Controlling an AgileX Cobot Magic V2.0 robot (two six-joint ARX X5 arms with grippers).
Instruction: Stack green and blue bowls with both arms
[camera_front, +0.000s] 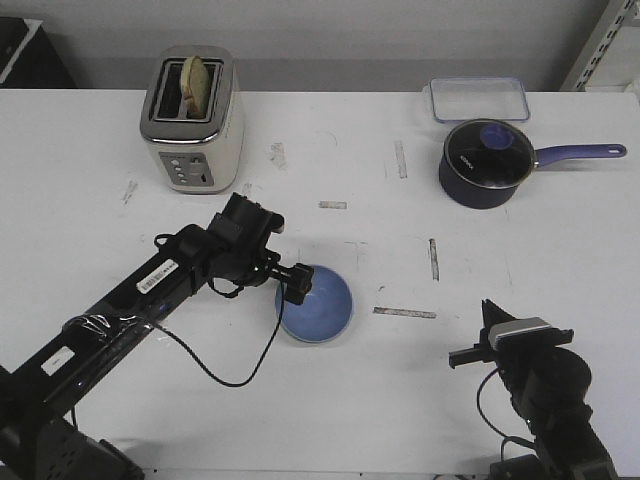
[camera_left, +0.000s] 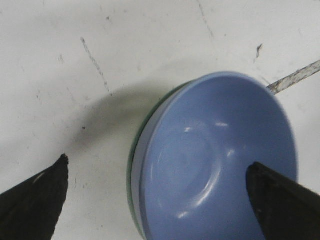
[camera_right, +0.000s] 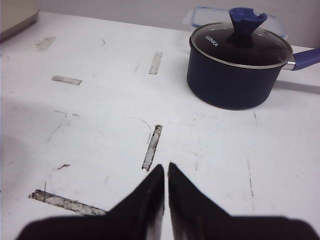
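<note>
The blue bowl (camera_front: 318, 304) sits nested in the green bowl near the table's middle; only a thin green rim (camera_left: 133, 170) shows under the blue bowl (camera_left: 215, 160) in the left wrist view. My left gripper (camera_front: 297, 284) hangs over the stack's left edge, open, one finger (camera_left: 42, 192) outside the bowls and the other (camera_left: 280, 200) over the blue bowl's inside; it holds nothing. My right gripper (camera_front: 490, 318) is shut and empty near the front right, its tips (camera_right: 166, 167) close together above bare table.
A cream toaster (camera_front: 192, 118) with bread stands at the back left. A dark navy saucepan (camera_front: 487, 163) with a glass lid and long handle and a clear lidded box (camera_front: 479, 99) stand at the back right. Tape marks dot the white table (camera_front: 420, 390).
</note>
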